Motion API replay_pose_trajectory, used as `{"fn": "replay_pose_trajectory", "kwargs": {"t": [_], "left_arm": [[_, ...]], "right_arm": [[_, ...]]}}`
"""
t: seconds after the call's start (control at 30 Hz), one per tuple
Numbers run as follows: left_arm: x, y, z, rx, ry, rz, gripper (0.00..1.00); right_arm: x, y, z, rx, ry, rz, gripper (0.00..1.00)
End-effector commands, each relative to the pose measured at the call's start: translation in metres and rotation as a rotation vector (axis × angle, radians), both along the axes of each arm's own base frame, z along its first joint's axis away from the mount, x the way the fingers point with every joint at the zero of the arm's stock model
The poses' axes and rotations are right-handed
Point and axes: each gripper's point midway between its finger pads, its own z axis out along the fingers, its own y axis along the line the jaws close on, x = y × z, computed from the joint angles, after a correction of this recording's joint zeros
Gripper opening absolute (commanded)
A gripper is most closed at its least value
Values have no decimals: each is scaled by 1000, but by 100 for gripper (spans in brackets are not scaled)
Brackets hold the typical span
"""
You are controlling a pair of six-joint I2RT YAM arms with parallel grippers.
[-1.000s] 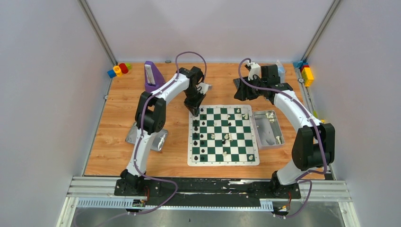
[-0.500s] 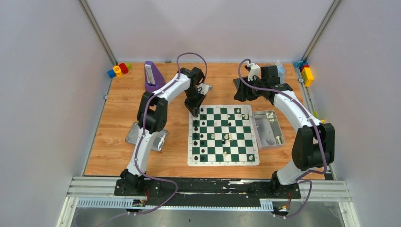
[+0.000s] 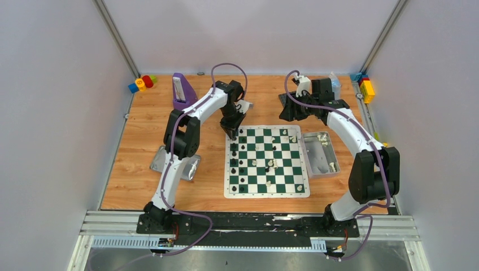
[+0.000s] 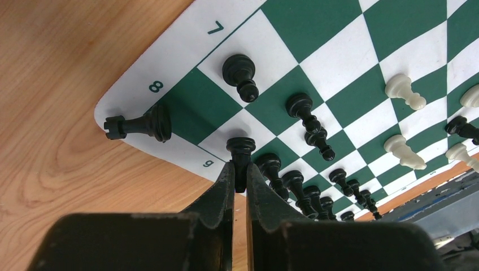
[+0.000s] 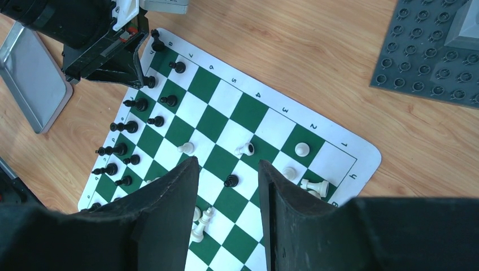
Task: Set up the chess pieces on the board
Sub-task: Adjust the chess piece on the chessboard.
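Pinched nearly shut in left gripper (image 4: 240, 172): small black plastic chess piece (image 4: 241, 148), upright on edge square of green-and-white checkered roll-up board (image 4: 339, 34). Could topple on release if dragged by a finger, knocking black neighbour (image 4: 270, 165). Spread and empty: right gripper (image 5: 229, 164).

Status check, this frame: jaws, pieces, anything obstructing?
Left jaws shut on black piece at board edge. Right jaws open, empty, hovering. Fallen rook at corner nearby.

White arms (image 3: 199, 106) with black joints (image 3: 181, 138) and looping purple cables (image 3: 229, 64)
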Motion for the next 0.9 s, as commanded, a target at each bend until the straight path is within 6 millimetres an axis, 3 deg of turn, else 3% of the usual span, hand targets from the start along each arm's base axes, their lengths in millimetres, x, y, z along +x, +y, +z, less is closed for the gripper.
{"fn": "replay_pose_trajectory", "kwargs": {"t": [0.0, 0.87], "left_arm": [[3, -4, 16, -19, -37, -17, 13], [6, -10, 21, -30, -52, -27, 33]], "right_arm": [[5, 5, 6, 14, -42, 30, 44], [5, 6, 1, 17, -28, 33, 44]]}}
